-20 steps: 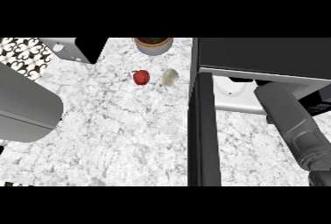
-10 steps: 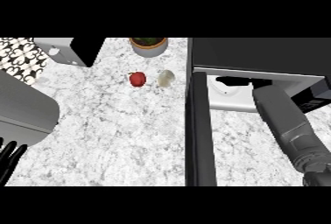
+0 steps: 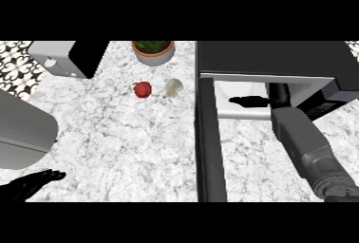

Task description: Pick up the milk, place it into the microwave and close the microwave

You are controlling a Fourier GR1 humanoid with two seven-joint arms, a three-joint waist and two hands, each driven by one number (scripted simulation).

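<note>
Vs 1 s ago: right arm point(image 3: 308, 142) now draws back out of the open microwave point(image 3: 273, 61), and left hand point(image 3: 28, 186) has come into view at lower left, fingers spread, touching nothing. Right hand point(image 3: 249, 100) shows only as a dark shape inside the cavity; can't tell its fingers or whether it holds the milk, which isn't visible anywhere. Judgement: placing step underway, door point(image 3: 210, 142) not yet closed.

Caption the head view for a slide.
Right forearm draws back out of the open microwave; left hand rests low left.
</note>
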